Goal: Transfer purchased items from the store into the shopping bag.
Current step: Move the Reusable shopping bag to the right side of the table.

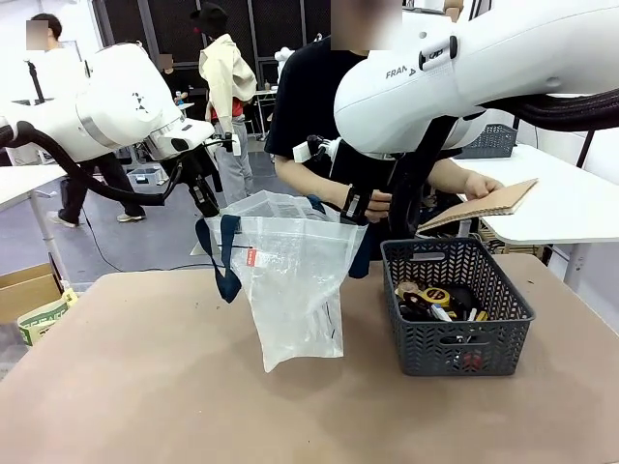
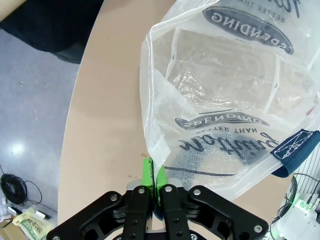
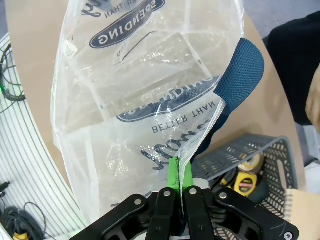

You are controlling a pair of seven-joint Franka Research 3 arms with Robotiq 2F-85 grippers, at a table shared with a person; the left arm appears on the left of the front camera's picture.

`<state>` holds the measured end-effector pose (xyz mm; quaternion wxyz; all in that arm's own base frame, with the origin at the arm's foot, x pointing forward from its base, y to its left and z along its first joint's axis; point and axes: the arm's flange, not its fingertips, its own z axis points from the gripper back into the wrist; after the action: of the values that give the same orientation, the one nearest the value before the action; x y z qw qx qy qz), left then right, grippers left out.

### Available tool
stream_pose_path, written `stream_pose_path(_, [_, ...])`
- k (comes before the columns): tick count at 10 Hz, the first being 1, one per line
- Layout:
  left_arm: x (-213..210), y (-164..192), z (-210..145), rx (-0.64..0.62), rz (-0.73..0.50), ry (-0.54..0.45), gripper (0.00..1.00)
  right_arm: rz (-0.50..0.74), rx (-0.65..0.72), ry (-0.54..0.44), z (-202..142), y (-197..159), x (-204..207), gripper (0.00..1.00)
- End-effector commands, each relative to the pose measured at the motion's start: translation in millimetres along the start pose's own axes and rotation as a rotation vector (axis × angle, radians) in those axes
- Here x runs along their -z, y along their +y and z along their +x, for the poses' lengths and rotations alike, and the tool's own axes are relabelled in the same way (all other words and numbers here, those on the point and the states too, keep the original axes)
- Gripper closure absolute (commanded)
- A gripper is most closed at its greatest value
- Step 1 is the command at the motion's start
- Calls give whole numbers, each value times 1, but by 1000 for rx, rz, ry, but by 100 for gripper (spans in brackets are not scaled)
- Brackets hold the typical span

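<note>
**Over the table's middle: bag hung between both grippers**

At mid-table, the shopping bag [image 1: 290, 280] hung with its mouth spread, translucent, navy lettering on the side, a red tag [image 1: 252, 257] near its left edge. A navy handle [image 1: 224, 261] drooped at the left rim. Whether its low corner touched the table [image 1: 145, 387] could not be told.

The left gripper [image 1: 206, 201] was clamped on the bag's left rim; the left wrist view showed its green pads [image 2: 147, 172] pressed together on the thin plastic. The right gripper [image 1: 355, 205] was clamped on the right rim, pads [image 3: 173, 172] closed on the film beside the other handle [image 3: 240, 70].

Right of the bag, just beside it, stood a dark grey basket [image 1: 455, 338] with yellow tape measures [image 3: 245, 180] and other small tools inside.

Above the basket's far right, the person's hand [image 1: 479, 184] held one purchased item [image 1: 484, 203], flat and tan, tilted, apart from the bag.

A cardboard box [image 1: 24, 290] sat off the table's far left.
</note>
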<state>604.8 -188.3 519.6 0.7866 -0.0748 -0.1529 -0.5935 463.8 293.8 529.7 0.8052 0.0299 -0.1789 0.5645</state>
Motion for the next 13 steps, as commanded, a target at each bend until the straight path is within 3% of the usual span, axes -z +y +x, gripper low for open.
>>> stream_pose_path(1, [0, 1, -2, -2, 1, 1, 100, -1, -1, 6, -2, -1, 0, 100])
stream_pose_path(13, [0, 1, -2, -2, 1, 1, 100, -1, -1, 6, -2, -1, 0, 100])
